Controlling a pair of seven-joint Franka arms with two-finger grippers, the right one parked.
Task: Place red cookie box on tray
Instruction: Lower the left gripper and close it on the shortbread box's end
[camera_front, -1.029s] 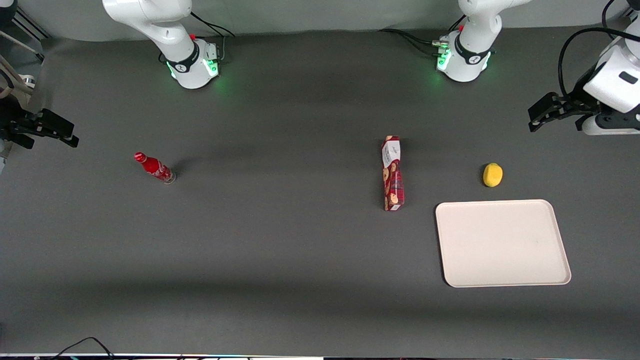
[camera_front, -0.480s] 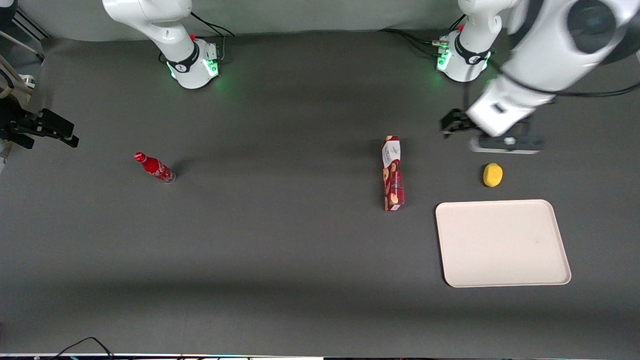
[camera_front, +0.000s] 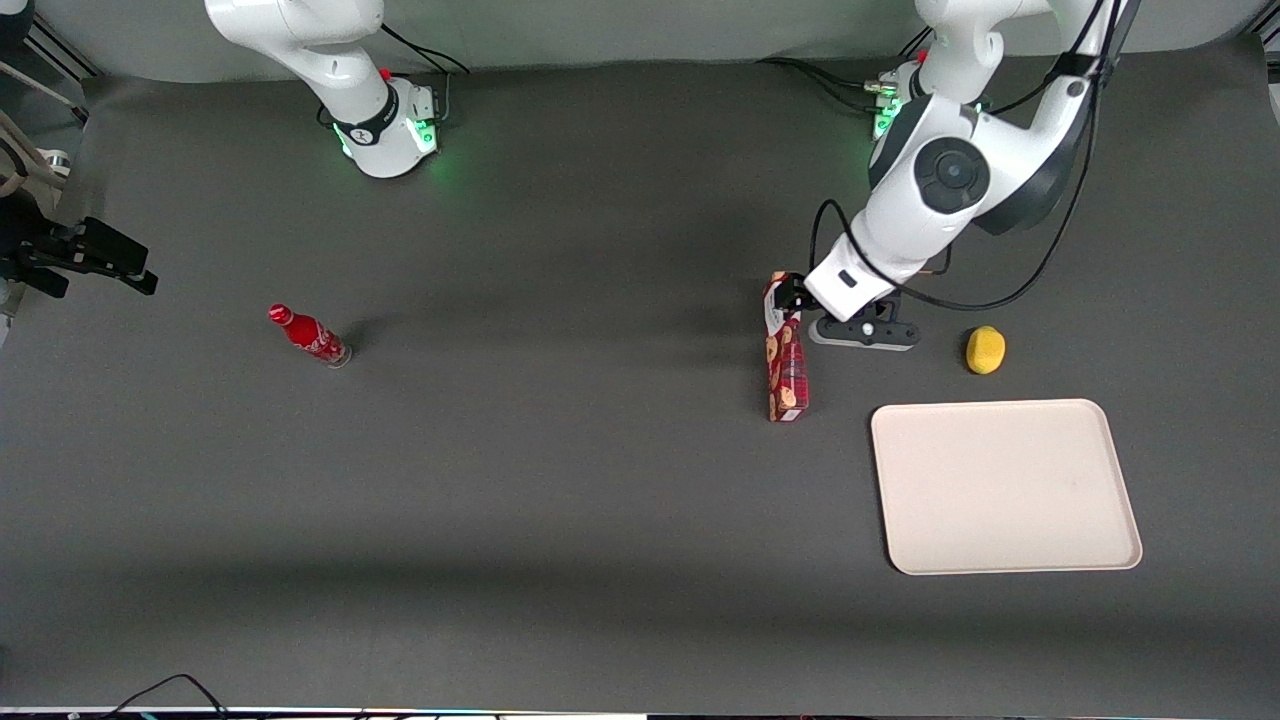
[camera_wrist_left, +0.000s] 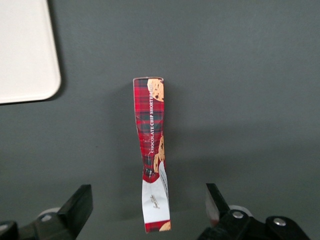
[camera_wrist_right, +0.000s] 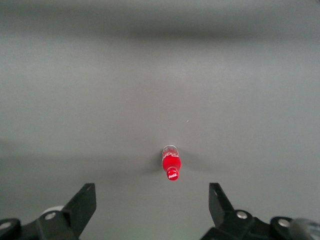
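Front view: your gripper (camera_front: 788, 305) hangs over the white-label end of the red cookie box (camera_front: 785, 348), which lies flat on the tabletop (camera_front: 560, 480), long axis running 12 to 6 o'clock. The tray (camera_front: 1005, 486) sits at about 4 o'clock from the box, near but apart, with nothing on it. A yellow fruit (camera_front: 985, 350) rests at 12 o'clock from the tray; a small red bottle (camera_front: 309, 335) stands well off toward the parked arm's end.

Left wrist view: your gripper (camera_wrist_left: 146, 212) is spread wide, 2 fingers (camera_wrist_left: 76, 207) straddling the box (camera_wrist_left: 151, 150) and holding nothing. That stance suits you: the jaws would close across the narrow width. The box looks pinched mid-length, so I'd expect it to flex. A tray corner (camera_wrist_left: 30, 55) shows too.

Right wrist view: only the bottle (camera_wrist_right: 170, 165).
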